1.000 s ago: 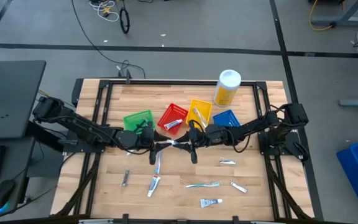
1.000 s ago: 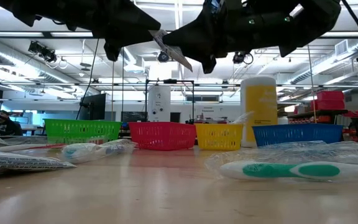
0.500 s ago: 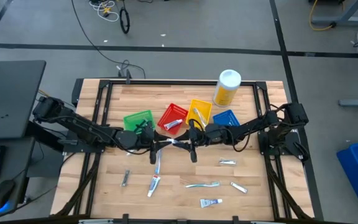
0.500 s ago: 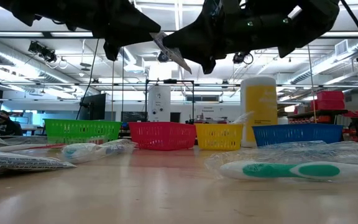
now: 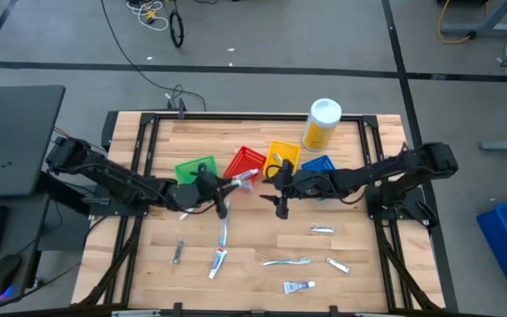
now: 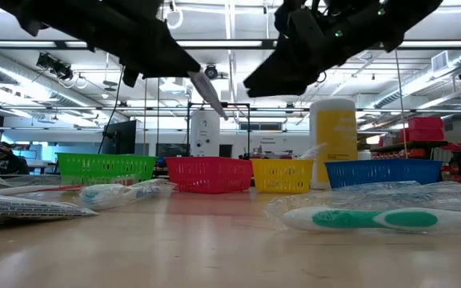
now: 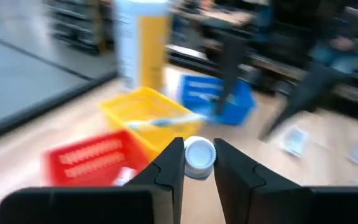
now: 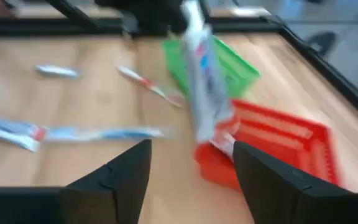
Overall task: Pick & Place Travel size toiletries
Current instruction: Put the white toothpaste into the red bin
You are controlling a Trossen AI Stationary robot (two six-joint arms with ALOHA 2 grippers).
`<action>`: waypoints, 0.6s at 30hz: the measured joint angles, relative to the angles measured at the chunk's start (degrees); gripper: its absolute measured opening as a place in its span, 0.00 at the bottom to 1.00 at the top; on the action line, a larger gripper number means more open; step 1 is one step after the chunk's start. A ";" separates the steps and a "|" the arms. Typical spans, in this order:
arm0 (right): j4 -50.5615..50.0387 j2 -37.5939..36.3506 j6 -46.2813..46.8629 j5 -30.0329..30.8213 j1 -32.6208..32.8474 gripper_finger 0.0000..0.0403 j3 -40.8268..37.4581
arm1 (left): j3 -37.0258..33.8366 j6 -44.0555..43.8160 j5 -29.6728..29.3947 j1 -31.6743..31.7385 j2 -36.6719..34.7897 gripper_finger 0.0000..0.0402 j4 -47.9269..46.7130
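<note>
White tube (image 5: 241, 180), crimped end forward, sat clenched in your left pincer (image 5: 224, 187), its long axis running from the fingers out toward the red bin (image 5: 246, 165). That bin lay just ahead of the tube's free end, with the green bin (image 5: 195, 169) on one side and the yellow bin (image 5: 283, 156) on the other, so the drop looked a short reach forward. Your right pincer (image 5: 281, 198) hung nearby above the desk (image 5: 359, 282), released and empty, its fingers spread. More toiletries (image 5: 289, 261) lay scattered on the near boards, apart from both arms.
</note>
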 joint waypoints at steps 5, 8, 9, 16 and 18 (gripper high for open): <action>-5.99 -2.29 0.09 4.05 -0.02 0.61 -0.07 | 0.24 2.62 -3.95 5.52 3.11 0.19 3.42; -6.48 -2.39 0.02 4.02 -0.02 0.61 -0.13 | 0.24 2.55 -0.64 9.84 6.98 0.19 8.00; -6.67 -2.39 -0.08 4.02 -0.01 0.61 -0.13 | 0.27 2.50 0.72 11.00 8.81 0.19 9.93; -6.86 -2.39 -3.73 4.00 -0.87 0.57 -0.13 | 2.48 -1.32 1.78 15.34 18.95 0.19 12.32; -7.01 -2.39 -3.82 3.98 -1.34 0.56 -0.13 | 3.11 -1.35 2.95 15.46 20.95 0.22 12.14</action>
